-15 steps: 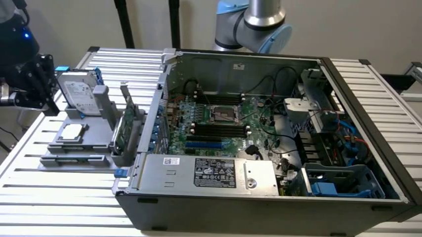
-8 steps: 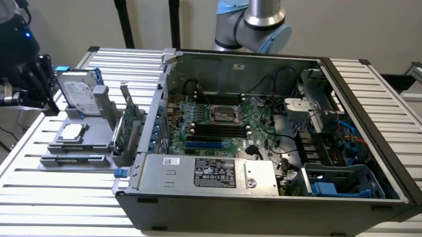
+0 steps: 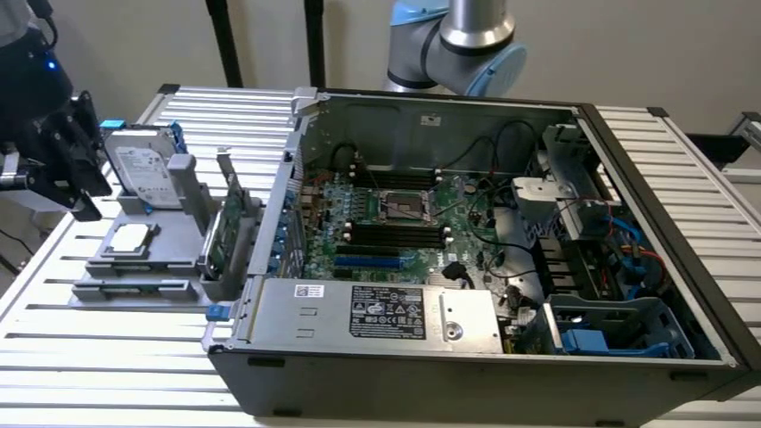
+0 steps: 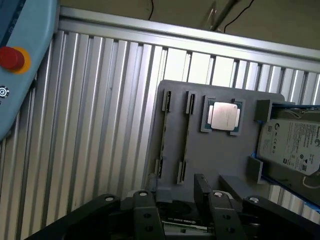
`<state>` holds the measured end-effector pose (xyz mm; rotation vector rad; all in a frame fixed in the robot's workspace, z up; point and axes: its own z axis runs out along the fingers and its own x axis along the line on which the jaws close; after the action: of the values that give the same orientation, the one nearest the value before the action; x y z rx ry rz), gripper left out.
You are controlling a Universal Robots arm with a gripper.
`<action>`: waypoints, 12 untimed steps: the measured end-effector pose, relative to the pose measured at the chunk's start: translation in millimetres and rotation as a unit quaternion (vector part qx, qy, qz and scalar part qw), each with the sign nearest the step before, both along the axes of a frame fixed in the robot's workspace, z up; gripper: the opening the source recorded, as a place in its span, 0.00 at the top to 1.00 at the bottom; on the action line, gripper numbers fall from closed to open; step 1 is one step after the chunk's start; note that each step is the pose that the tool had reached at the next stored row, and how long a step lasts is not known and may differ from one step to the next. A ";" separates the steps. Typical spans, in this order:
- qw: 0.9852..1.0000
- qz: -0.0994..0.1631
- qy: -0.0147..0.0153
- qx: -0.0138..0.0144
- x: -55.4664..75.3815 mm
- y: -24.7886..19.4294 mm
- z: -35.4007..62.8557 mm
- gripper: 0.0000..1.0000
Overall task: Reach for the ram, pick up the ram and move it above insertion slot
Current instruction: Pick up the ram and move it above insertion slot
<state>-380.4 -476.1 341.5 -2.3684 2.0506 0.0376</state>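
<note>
- The ram (image 4: pixel 183 226), as I judge it, is one of the two thin sticks upright in the fixture's narrow holders, left of the CPU chip. Which of the two it is I cannot say for sure.
- It should handle light and stiff but fragile, being a thin board with bare chips and a contact edge. It is best taken by its two flat faces near mid-length, squarely and with a modest squeeze, since the smooth faces could slip if held askew.
- The gripper (image 4: pixel 179 206) has its fingers partway apart with a clear gap between the pads. I can make out nothing clamped, and I cannot tell whether a pad touches the dark card showing in the gap.
- Beyond the fingers lies the grey fixture (image 4: pixel 220 165), carrying a CPU chip (image 4: pixel 223 116) and a hard drive (image 4: pixel 292 145).
- In the exterior view the gripper hangs at the left edge of the frame, left of the hard drive. Green boards (image 3: pixel 216 245) stand on edge left of centre, on the fixture's side toward the case (image 3: pixel 476 392), while the ram is likely in one of the low holders in front of the CPU chip.
- Farthest, mid-frame inside the case, the insertion slot (image 3: pixel 393 234) sits among like black sockets just below the CPU socket (image 3: pixel 405 205), well apart from the gripper.
</note>
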 end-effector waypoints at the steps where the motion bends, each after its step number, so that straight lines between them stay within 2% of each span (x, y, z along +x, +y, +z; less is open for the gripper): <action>1: 1.000 -0.002 0.000 0.000 0.0 0.0 -1.1 0.58; 12: 1.000 -0.015 0.000 0.000 -4.8 -0.1 -20.9 0.58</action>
<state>-385.2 -476.2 320.6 -2.3361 2.0867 0.0372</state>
